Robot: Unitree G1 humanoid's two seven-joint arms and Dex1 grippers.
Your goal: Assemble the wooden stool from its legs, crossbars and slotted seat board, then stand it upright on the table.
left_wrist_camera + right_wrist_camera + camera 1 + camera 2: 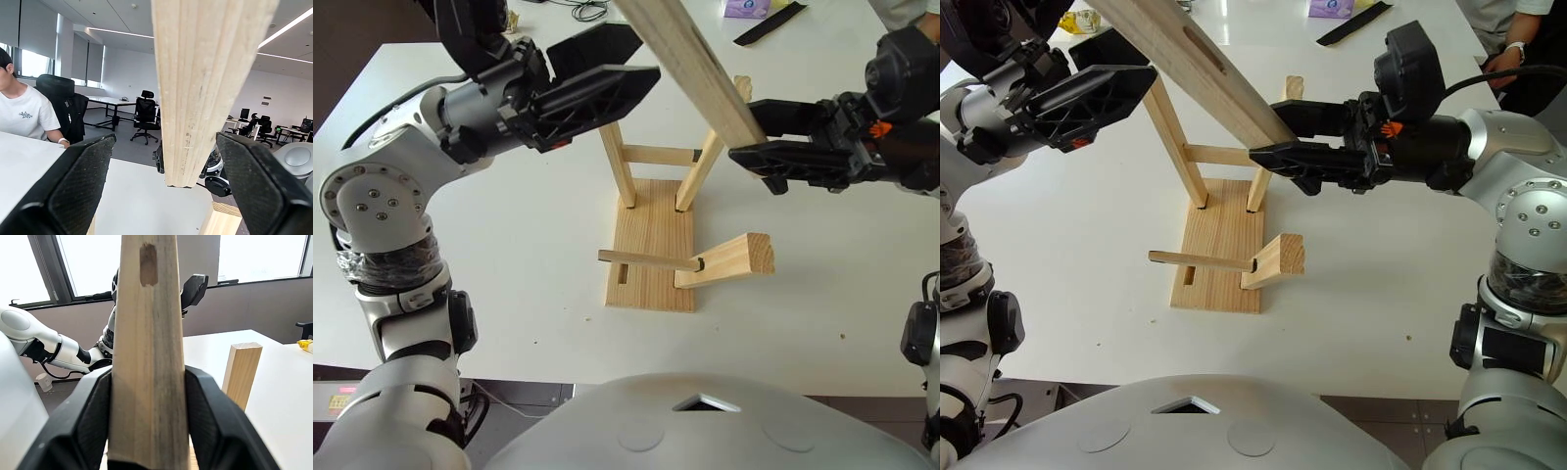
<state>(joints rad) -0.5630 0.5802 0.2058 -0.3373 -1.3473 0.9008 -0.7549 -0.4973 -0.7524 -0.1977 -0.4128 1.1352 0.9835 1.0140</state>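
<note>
Stool, half-assembled: seat board (656,230) at frame centre, two standing legs (619,162) in its upper slots, third leg (729,259) standing in its lower right slot. Right gripper (741,129) clamps the fourth leg (690,59), upper centre; left gripper (646,54) gapes around it, untouching. Next, likely: mate its mortise to the free crossbar (641,258).

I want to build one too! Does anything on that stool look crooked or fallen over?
No. One leg, with its crossbar sticking out, stands upright in the seat board, and the two far legs stand upright in it.
</note>
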